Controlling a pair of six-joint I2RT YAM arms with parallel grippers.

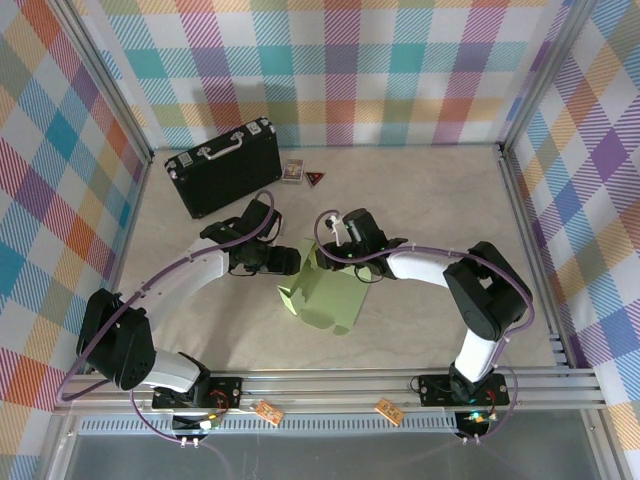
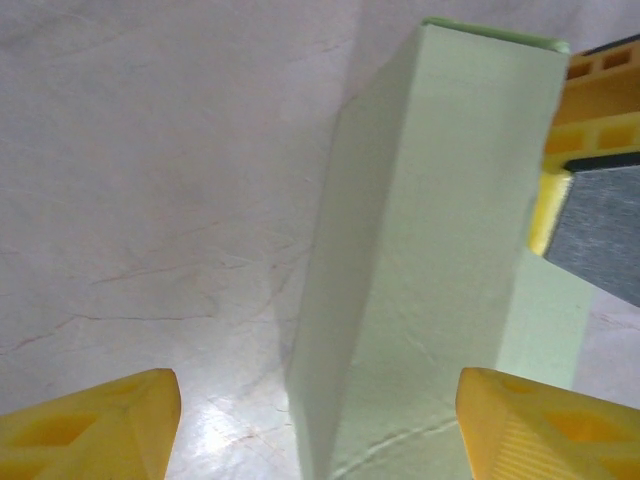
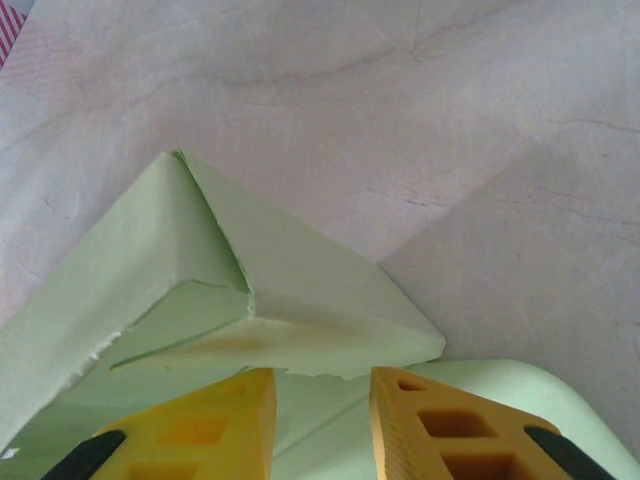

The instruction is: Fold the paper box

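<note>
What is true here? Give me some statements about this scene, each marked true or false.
1. The pale green card box lies between the two arms. True.
2. The black hard briefcase with metal corners stands open. False: it lies shut, at the far left.
3. The left pincer is spread wide, with a raised flap of the box between its fingers. True.
4. The box lies completely flat. False: some flaps are folded up.

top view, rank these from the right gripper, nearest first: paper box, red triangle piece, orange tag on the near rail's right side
From the right gripper:
1. paper box, directly at the fingers, mid-table.
2. red triangle piece, farther back, toward the rear wall.
3. orange tag, on the near rail, right side.
</note>
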